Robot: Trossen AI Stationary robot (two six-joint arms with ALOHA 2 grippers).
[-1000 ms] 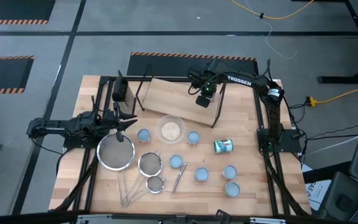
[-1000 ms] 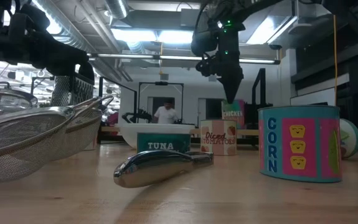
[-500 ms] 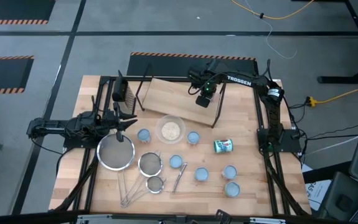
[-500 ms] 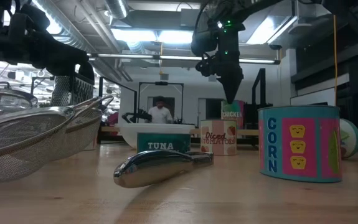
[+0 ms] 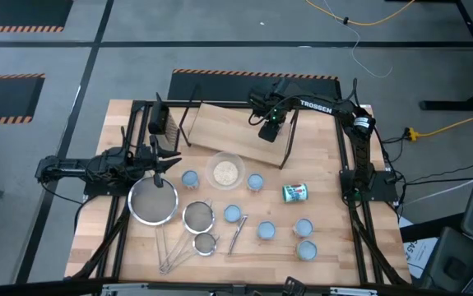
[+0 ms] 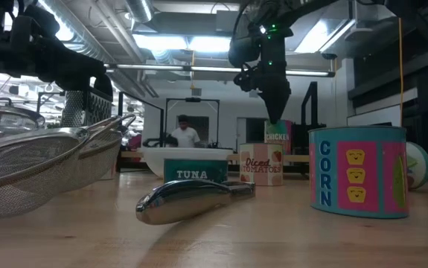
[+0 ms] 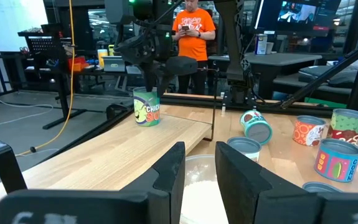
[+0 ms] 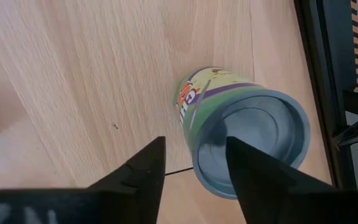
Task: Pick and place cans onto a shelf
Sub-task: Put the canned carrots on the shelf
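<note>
A can (image 8: 247,137) with a green and yellow label and a pale blue top stands upright on the light-wood shelf (image 5: 228,131) near its right end. My right gripper (image 8: 194,146) hovers open right above it. One finger is over the can's top and the other beside its labelled side. Several more cans stand on the tabletop, such as one (image 5: 255,182) by the bowl. Another can (image 5: 295,193) lies on its side. My left gripper (image 5: 160,168) waits open at the table's left, above the big strainer, with nothing between its fingers. My right gripper comes from above, pointing down, with its fingers standing astride the can's rim (image 8: 197,134). I cannot tell whether either finger touches the can. The can rests on its own base on the shelf board.
Three steel mesh strainers (image 5: 153,201) (image 5: 197,217) (image 5: 206,242) and a spoon (image 5: 236,236) lie at the front left. A clear bowl of grains (image 5: 225,171) stands before the shelf. A person in an orange shirt (image 7: 193,25) stands beyond the table.
</note>
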